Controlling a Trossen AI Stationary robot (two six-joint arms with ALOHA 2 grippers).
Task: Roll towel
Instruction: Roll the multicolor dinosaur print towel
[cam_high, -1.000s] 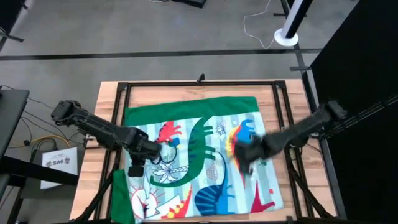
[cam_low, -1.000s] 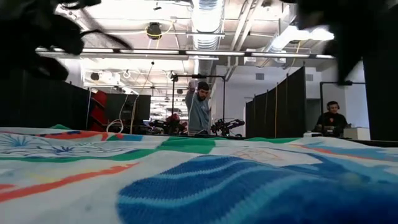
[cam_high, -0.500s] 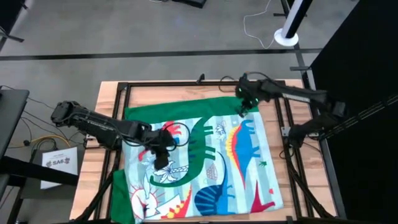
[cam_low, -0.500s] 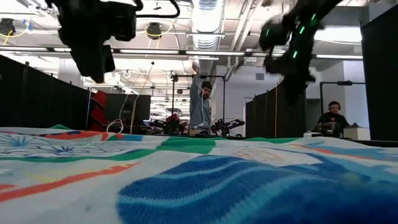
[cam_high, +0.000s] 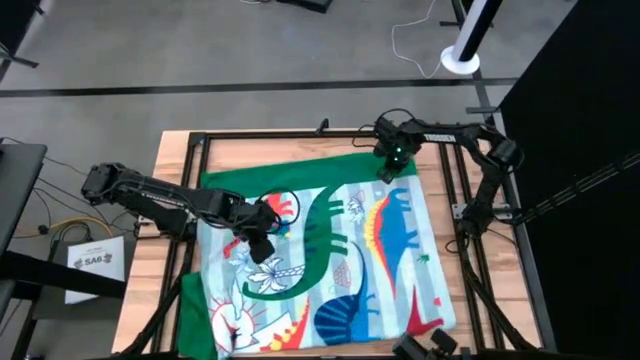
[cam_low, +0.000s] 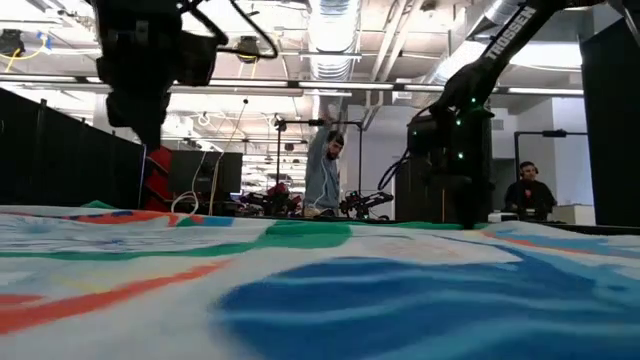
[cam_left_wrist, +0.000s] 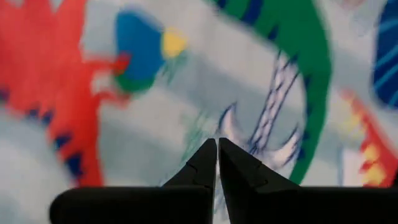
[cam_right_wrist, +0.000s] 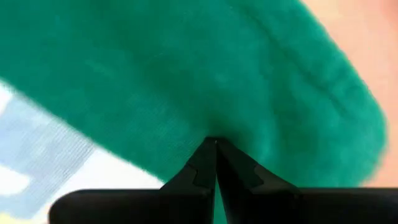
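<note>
The towel (cam_high: 325, 255) lay spread almost flat over the table (cam_high: 170, 170), filling the centre and lower part of the high view, its green border along the upper edge and the dinosaur print face up. One strip at the lower left of the frame lay on the tabletop. No turn of a roll showed anywhere along its edges, so by my judgement the rolling itself had not begun and nearly all of the task was left. The right gripper (cam_high: 385, 172) sat at the towel's upper right corner in the high view, down on the green border; in its wrist view the fingers (cam_right_wrist: 205, 165) were pressed together with their tips against the green cloth, and I could not tell whether any fabric was pinched between them. The left gripper (cam_high: 262, 248) hung over the left-centre of the towel, above the print, its fingers (cam_left_wrist: 202, 165) also closed tip to tip with nothing between them. In the low view a person (cam_low: 322, 175) stood in the room beyond the table.
</note>
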